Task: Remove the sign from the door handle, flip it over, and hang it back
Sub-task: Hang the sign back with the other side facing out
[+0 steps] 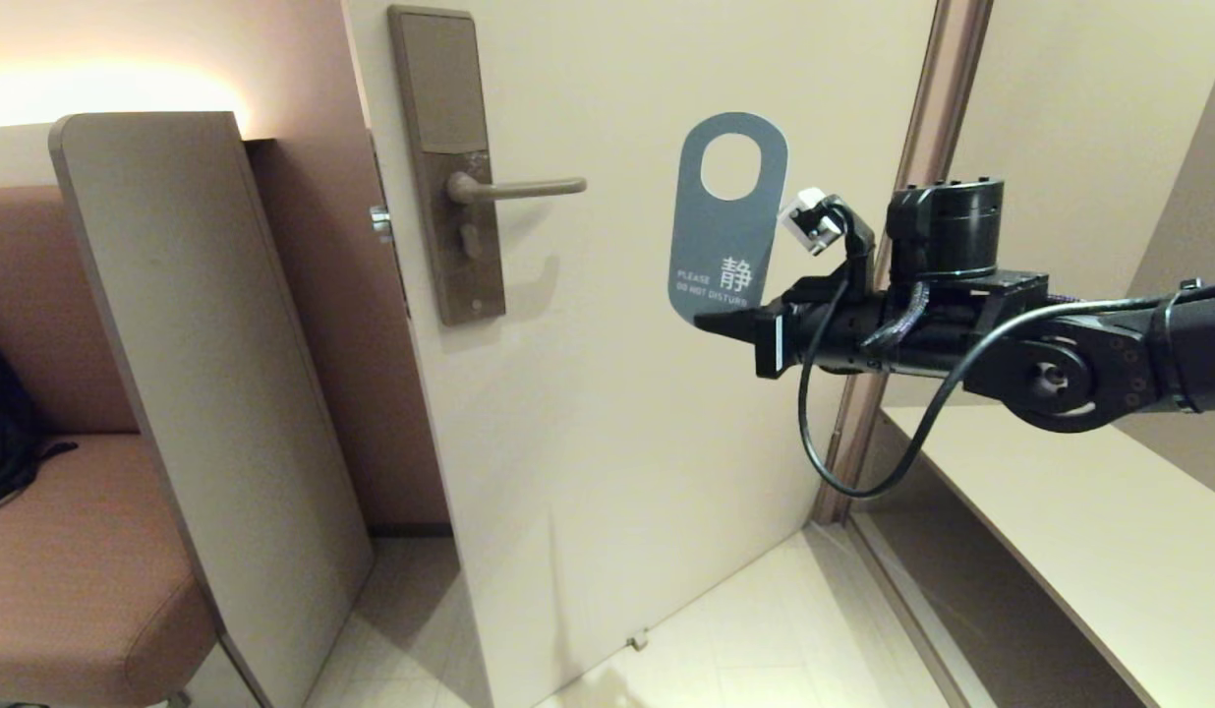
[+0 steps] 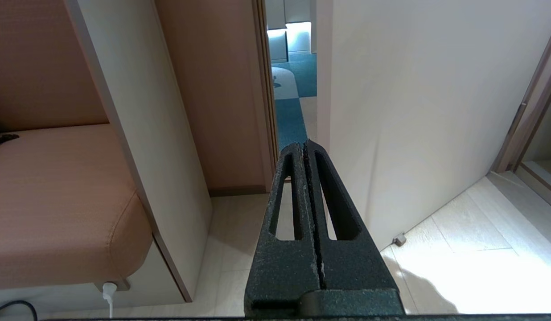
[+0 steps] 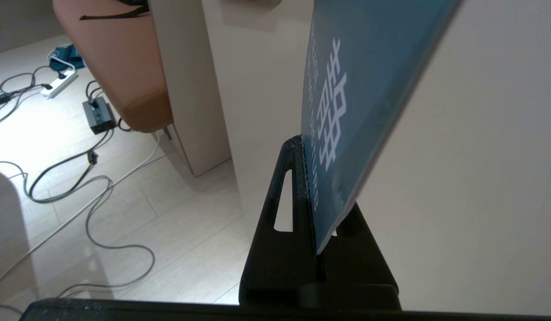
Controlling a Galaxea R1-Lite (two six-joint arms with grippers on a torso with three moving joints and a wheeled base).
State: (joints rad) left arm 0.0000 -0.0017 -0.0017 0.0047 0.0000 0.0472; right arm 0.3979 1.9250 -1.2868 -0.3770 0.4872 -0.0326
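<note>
Holding: right tool [image 1: 716,323] pinches the lower end of the sign [image 1: 725,221], tips pressed together on the card; sign is off the door handle [image 1: 517,187], in the air in front of the door [image 1: 607,413].
Sign attitude: long axis upright, big round hole on top, blue DO NOT DISTURB face toward the head camera.
Close view: right wrist view shows the sign [image 3: 347,102] standing at a slant out of the right tool [image 3: 313,200], card seated deep between the tips.
Left tool [image 2: 307,154]: pressed together, nothing in it, low and parked, aimed nearly level past the door edge.
Key relation: handle lies to the left of the sign and at about the height of the hole; lever runs level, free tip pointing toward the sign. Right arm is the nearer one.
Judgement: flip already done; then hole over the lever tip.
</note>
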